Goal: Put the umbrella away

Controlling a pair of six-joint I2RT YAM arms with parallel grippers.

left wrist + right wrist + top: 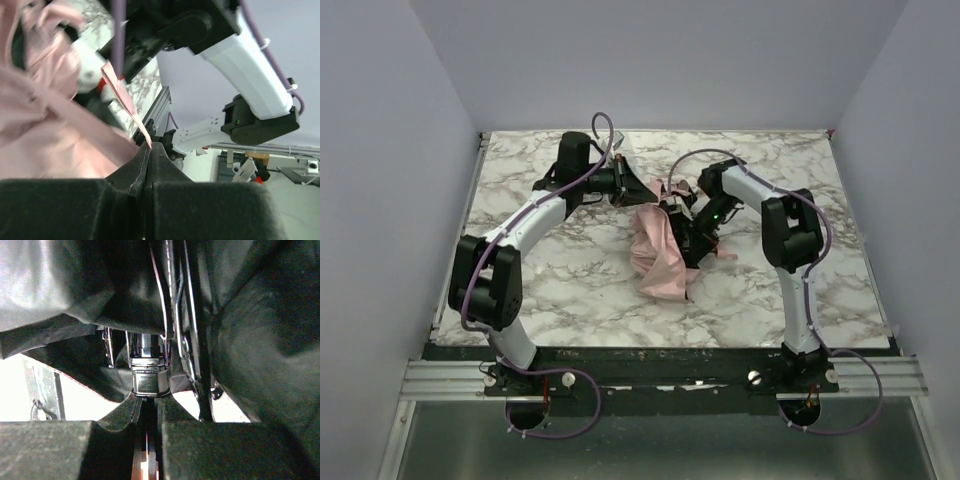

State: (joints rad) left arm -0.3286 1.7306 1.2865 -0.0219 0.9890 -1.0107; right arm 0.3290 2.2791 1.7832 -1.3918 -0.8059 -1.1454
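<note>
Umbrella: I see the umbrella (pixel 658 258) mid-tabletop between the two arms, a loose, crumpled heap of pink cloth, partly lifted at its far end. Not rolled, not strapped.
Tabletop: marble tabletop (pixel 560 270); nothing else on it that I can make out.
Left claw: left claw (pixel 148 149) is pinched fully together on the end of a thin pink strip (pixel 122 92) of the umbrella's cloth. Only the very tip of the strip sits between the fingers.
Right claw: right claw (pixel 148 402) is closed up, its fingertips nipping the silver ribbed collar (pixel 148 382) on the shaft, under the canopy. Metal ribs (pixel 186 347) and dark cloth crowd all round it.
Stage, my read: mid-fold; the canopy needs gathering before anything can be wrapped.
Risk 1: the strip slips out of the left claw if I pull hard, since the hold is so shallow.
Risk 2: the collar pops off the right fingertips if I twist; it is a tip grip, not a deep one.
Risk 3: ribs snag on the right claw or bend if I drag the arms apart.
Risk 4: the claws sit near each other; a careless swing could knock them together.
Blind spot: I cannot see the handle or the strap.
</note>
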